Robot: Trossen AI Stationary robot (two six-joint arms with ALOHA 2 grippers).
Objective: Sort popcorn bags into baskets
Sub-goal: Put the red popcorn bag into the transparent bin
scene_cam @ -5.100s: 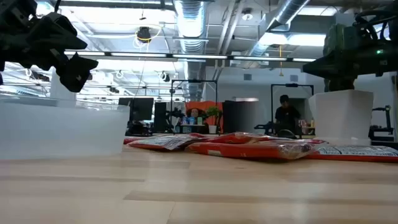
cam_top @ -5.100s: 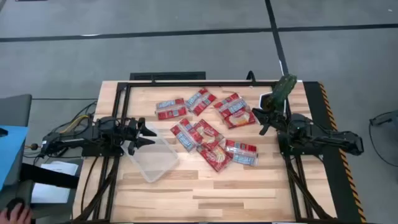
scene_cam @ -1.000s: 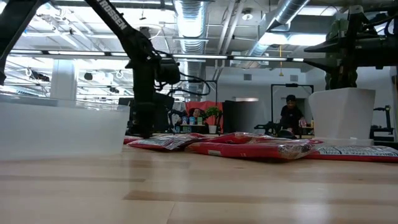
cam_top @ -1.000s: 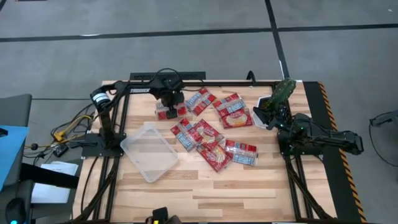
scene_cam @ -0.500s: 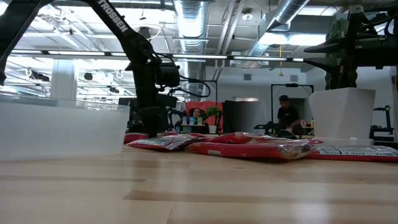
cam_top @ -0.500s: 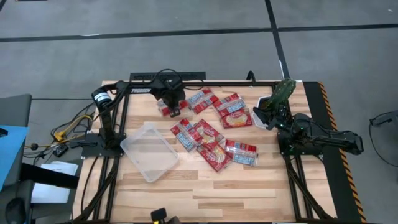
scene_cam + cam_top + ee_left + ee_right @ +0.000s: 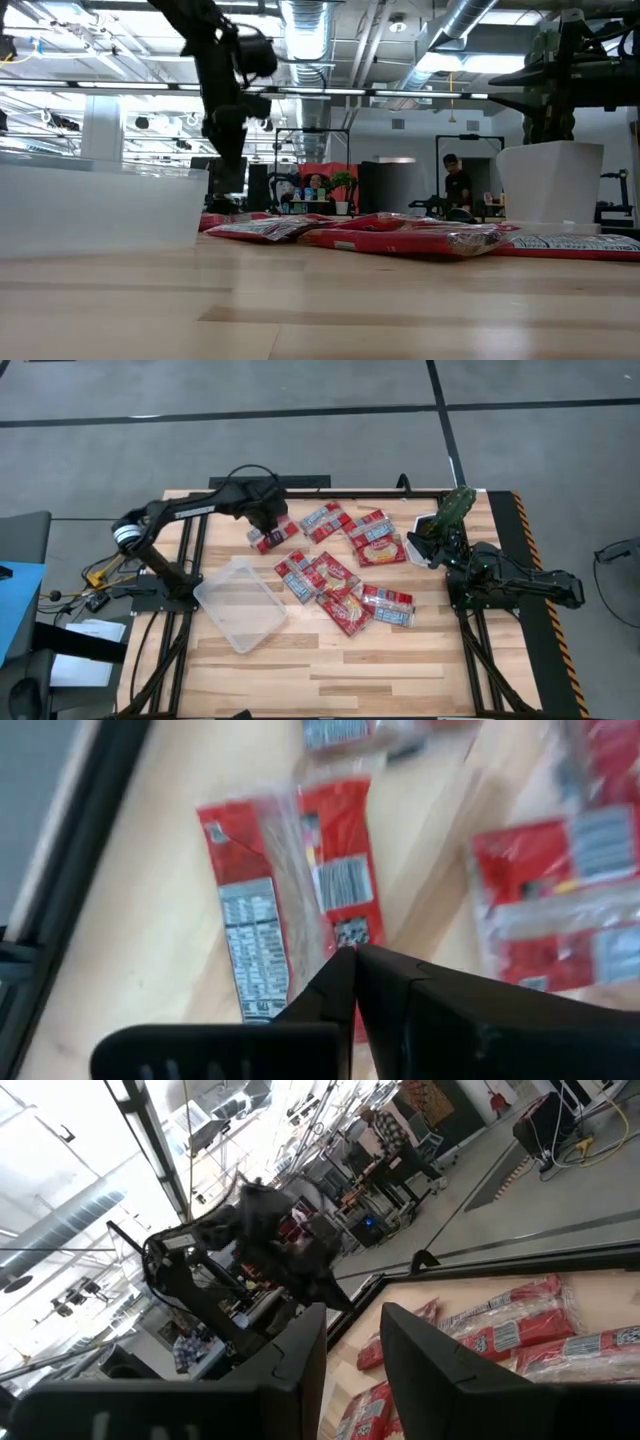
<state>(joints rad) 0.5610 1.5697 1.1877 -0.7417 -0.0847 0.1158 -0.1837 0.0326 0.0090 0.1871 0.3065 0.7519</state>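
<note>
While my left gripper [image 7: 268, 523] is shut and empty above one popcorn bag [image 7: 290, 900] at the far left, the clear basket [image 7: 240, 605] lies nearer, slightly left. My right gripper [image 7: 430, 550] waits far right, fingers slightly parted.

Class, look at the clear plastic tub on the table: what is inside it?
Nothing shows inside the clear tub; only the wooden table shows through its bottom. All the popcorn bags lie outside it. The low view's frosted wall hides its interior.
</note>
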